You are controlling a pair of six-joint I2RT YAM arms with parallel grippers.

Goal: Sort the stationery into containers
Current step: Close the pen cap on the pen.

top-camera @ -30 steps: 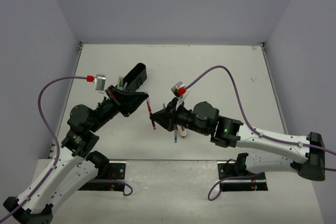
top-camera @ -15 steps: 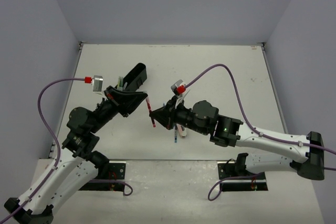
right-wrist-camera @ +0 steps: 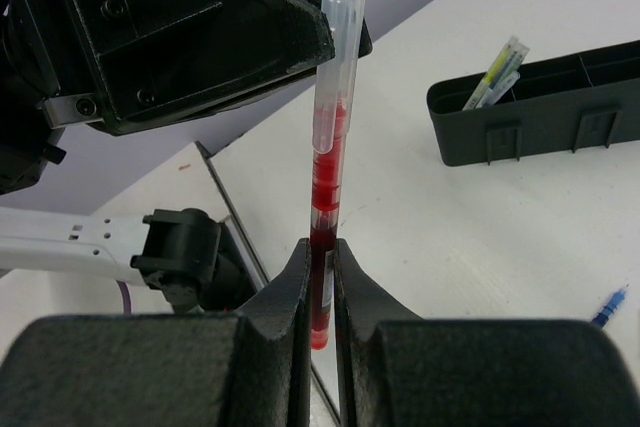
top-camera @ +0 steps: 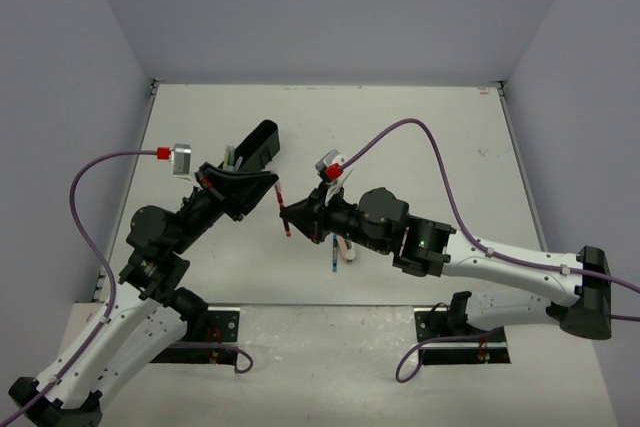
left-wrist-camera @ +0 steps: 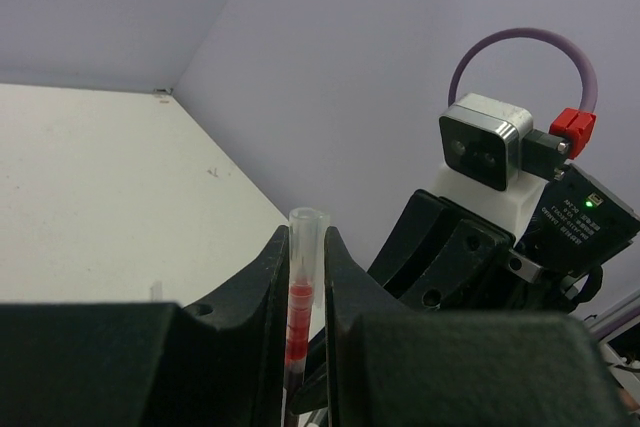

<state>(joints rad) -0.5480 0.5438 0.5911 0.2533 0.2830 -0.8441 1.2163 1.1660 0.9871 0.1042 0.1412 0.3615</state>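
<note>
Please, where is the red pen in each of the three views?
Top external: red pen at centre, between left gripper and right gripper.
Left wrist: pen bottom centre, upright in left gripper.
Right wrist: pen at centre, rising from right gripper.
Shared landmark: left gripper, on the pen's clear end in every view.

Bright even light, soft faint shadows, sharp

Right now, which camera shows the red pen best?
The right wrist view: the red pen stands nearly full length, clear cap up by the left gripper, middle pinched in the right gripper. The left wrist view shows only its capped end between the fingers; the top view shows it small, between both grippers.
</note>
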